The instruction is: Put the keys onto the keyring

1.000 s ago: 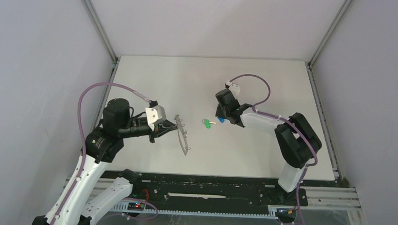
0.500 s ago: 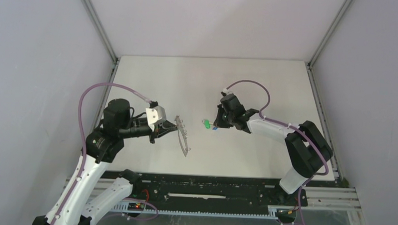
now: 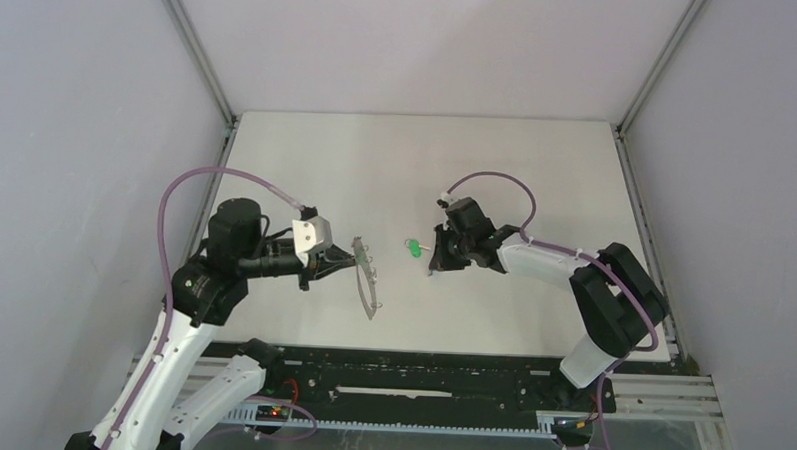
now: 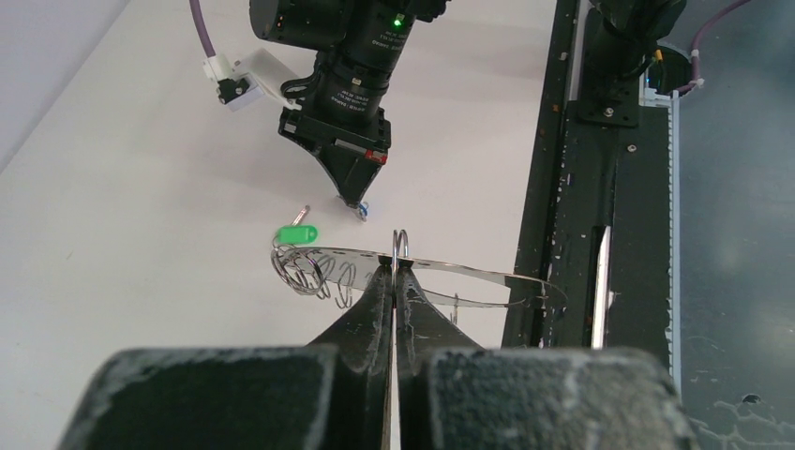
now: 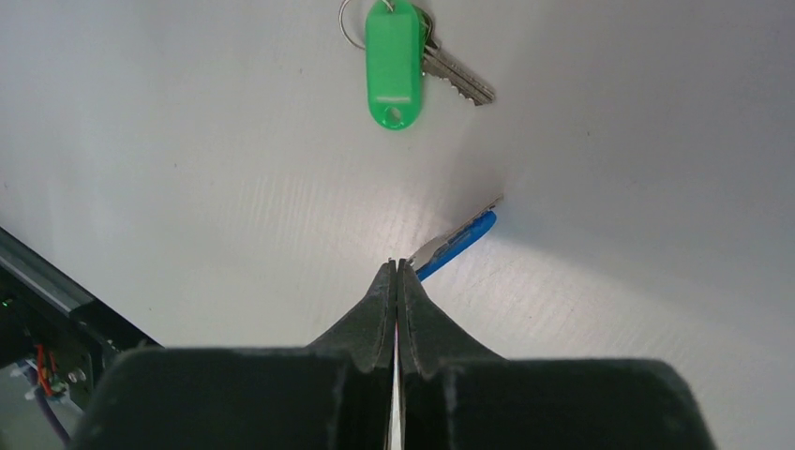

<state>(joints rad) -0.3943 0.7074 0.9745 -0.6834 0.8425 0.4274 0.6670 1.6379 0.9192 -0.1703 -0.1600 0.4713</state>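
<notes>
Left arm (image 3: 187, 288) reaches in high with its wrist level, left claw (image 4: 394, 277) pinched tight on the rim of the keyring (image 4: 478, 275), which stands on edge. Green key (image 5: 394, 56) lies flat on the surface (image 3: 517, 169) between the arms. Right arm (image 3: 553, 262), elbow folded, tips the right claw (image 5: 395, 267) down, fingers closed on the blue key (image 5: 459, 242), which shows only edge-on past the tips and is hidden from above.

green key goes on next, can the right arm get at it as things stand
Probably not yet. The green key lies in the open just ahead of the right gripper, nothing between them, but its jaws look shut on the blue key.
</notes>
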